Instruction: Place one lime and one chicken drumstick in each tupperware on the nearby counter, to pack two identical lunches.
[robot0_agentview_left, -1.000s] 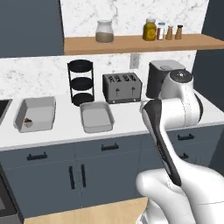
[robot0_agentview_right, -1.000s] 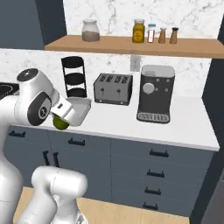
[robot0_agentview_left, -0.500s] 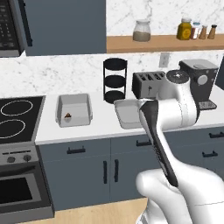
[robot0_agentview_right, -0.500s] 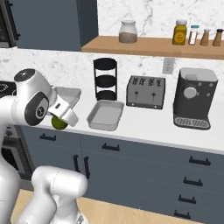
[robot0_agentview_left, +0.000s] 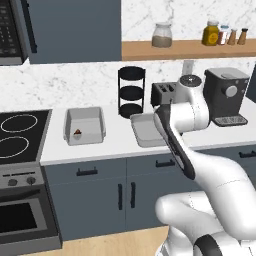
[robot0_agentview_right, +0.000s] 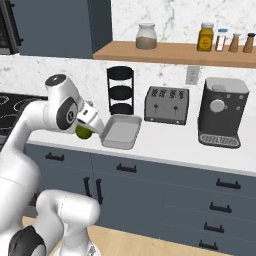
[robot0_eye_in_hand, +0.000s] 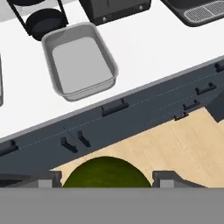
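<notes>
My gripper (robot0_agentview_right: 86, 128) is shut on a green lime (robot0_agentview_right: 83, 132), held in front of the counter's (robot0_agentview_right: 165, 142) edge, just left of the empty light-grey tupperware (robot0_agentview_right: 120, 131). In the hand view the lime (robot0_eye_in_hand: 105, 173) sits between the two fingertips (robot0_eye_in_hand: 47, 180), over the floor and drawers, with that tupperware (robot0_eye_in_hand: 79, 61) ahead on the counter (robot0_eye_in_hand: 144, 48). A second tupperware (robot0_agentview_left: 85, 125) stands further left and holds a small brown piece that looks like a chicken drumstick (robot0_agentview_left: 77, 133). The empty tupperware (robot0_agentview_left: 144, 131) is partly hidden by my arm.
Behind the trays stand a black three-tier rack (robot0_agentview_right: 120, 90), a dark toaster (robot0_agentview_right: 166, 105) and a coffee machine (robot0_agentview_right: 223, 119). A stove (robot0_agentview_left: 17, 135) adjoins the counter at the left. A wooden shelf (robot0_agentview_right: 175, 50) with jars hangs above. Dark drawers (robot0_eye_in_hand: 113, 107) run below the counter.
The whole picture has shifted rightward as the base drove left, which brought the stove into view. The gripper keeps the lime at the same place relative to the arm.
</notes>
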